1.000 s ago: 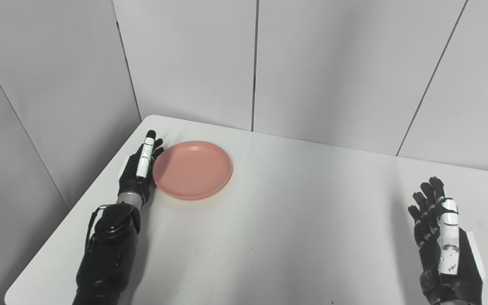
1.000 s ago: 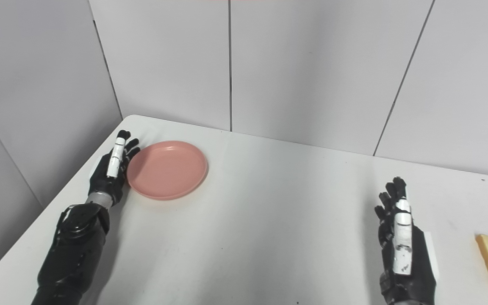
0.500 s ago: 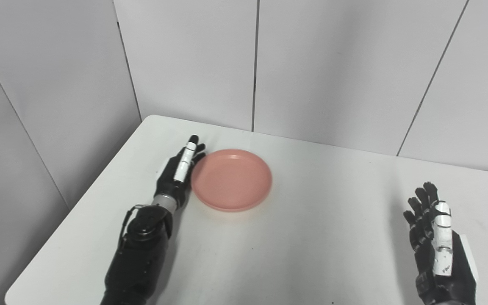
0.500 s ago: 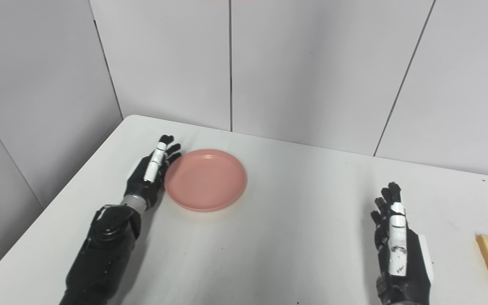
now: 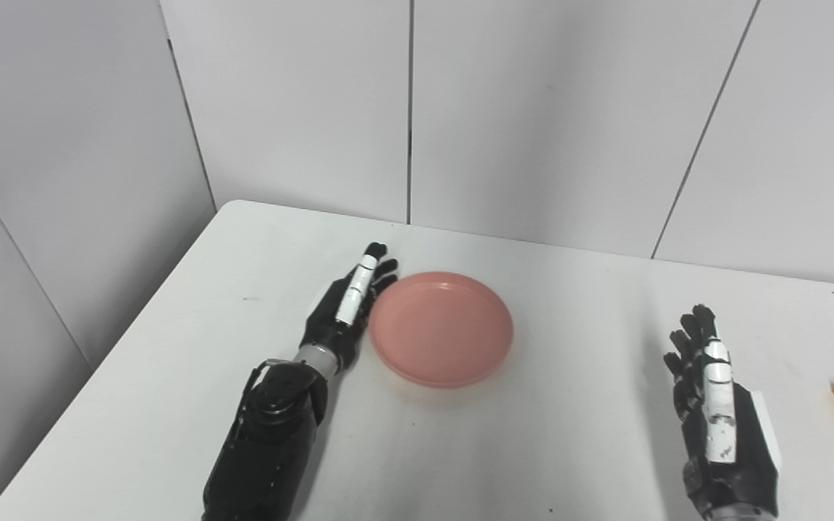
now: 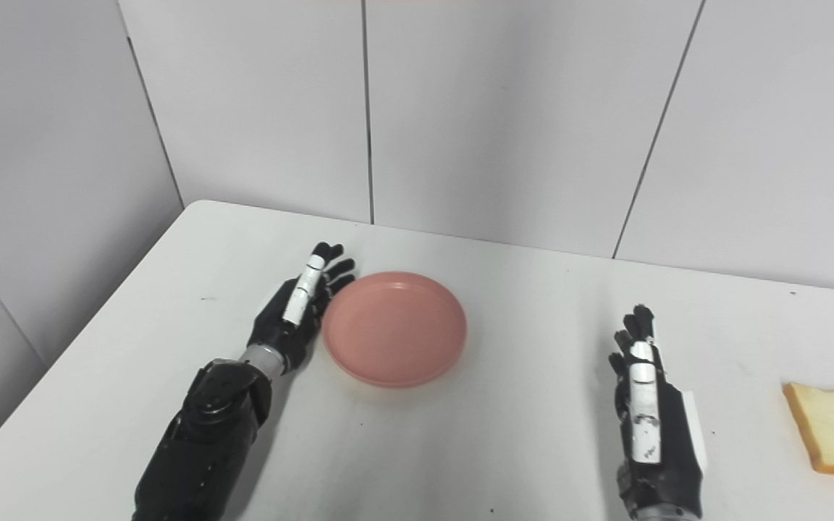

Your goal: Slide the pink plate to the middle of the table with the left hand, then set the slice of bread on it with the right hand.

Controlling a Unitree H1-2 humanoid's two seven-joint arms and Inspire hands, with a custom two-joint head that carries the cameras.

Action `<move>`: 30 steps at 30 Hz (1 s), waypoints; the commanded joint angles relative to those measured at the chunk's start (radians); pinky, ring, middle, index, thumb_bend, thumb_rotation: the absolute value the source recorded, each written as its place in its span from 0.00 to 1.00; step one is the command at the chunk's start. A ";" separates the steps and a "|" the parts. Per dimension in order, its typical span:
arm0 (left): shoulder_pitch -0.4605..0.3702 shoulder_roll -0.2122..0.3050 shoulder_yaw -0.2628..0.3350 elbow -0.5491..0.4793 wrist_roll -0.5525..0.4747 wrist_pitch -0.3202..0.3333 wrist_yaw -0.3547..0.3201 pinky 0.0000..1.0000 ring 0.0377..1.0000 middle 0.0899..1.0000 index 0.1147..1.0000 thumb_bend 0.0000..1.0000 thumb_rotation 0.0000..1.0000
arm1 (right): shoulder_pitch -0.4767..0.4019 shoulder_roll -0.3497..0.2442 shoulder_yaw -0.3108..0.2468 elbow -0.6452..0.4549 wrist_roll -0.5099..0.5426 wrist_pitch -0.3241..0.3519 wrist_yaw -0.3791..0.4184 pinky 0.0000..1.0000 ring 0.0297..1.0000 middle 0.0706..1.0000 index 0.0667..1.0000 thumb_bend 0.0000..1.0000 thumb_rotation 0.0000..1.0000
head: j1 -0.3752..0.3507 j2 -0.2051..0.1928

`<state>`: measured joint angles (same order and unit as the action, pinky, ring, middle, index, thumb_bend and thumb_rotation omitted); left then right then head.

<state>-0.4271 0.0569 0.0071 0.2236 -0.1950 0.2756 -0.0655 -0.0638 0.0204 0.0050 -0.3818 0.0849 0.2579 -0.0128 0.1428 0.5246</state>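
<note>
A round pink plate point(image 5: 441, 327) lies flat on the white table point(image 5: 533, 449), a little left of its middle. My left hand point(image 5: 348, 307) is open, its fingers stretched along the plate's left rim and touching it. A slice of bread point(image 6: 833, 428) lies flat near the table's right edge. My right hand point(image 6: 647, 420) stands open on edge between the plate and the bread, apart from both and holding nothing.
Grey wall panels point(image 5: 533, 108) close off the table's far side and left side. The table's left edge point(image 5: 120, 347) runs diagonally next to my left arm.
My left hand has pushed the plate to the right, toward the table's middle. The camera has also turned slightly right, showing more of the bread. My right hand has stayed about in place.
</note>
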 commanded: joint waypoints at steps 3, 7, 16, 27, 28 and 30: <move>-0.016 -0.023 -0.024 -0.060 -0.003 0.021 -0.035 0.92 0.92 0.91 0.91 0.76 0.92 | -0.015 0.014 0.005 -0.006 -0.005 -0.059 0.001 1.00 1.00 1.00 1.00 0.55 1.00 | -0.046 0.006; -0.013 -0.039 -0.050 -0.057 -0.001 0.011 -0.067 0.93 0.92 0.92 0.92 0.75 0.92 | -0.012 0.020 0.013 -0.009 -0.027 -0.054 -0.003 1.00 1.00 1.00 1.00 0.54 1.00 | -0.072 0.007; -0.007 -0.073 -0.101 -0.029 0.028 -0.025 -0.097 0.92 0.92 0.92 0.92 0.76 0.91 | -0.015 0.026 0.010 -0.003 -0.035 -0.050 -0.011 1.00 1.00 1.00 1.00 0.57 1.00 | -0.114 0.014; -0.013 -0.097 -0.112 -0.010 0.036 -0.074 -0.100 0.94 0.93 0.93 0.93 0.80 0.93 | -0.013 0.036 0.022 0.002 -0.063 -0.054 -0.012 1.00 1.00 1.00 1.00 0.56 1.00 | -0.153 0.020; -0.012 -0.099 -0.109 -0.011 0.036 -0.076 -0.098 0.94 0.93 0.93 0.93 0.79 0.93 | -0.013 0.037 0.021 0.003 -0.063 -0.053 -0.013 1.00 1.00 1.00 1.00 0.56 1.00 | -0.153 0.020; -0.009 -0.103 -0.105 -0.010 0.039 -0.085 -0.091 0.93 0.93 0.93 0.93 0.79 0.93 | -0.015 0.038 0.020 0.004 -0.063 -0.051 -0.012 1.00 1.00 1.00 1.00 0.57 1.00 | -0.153 0.019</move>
<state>-0.4096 -0.0287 -0.0970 0.2280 -0.1658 0.2378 -0.1533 -0.0604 0.0470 0.0223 -0.3603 0.0230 0.2561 -0.0217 -0.0107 0.5430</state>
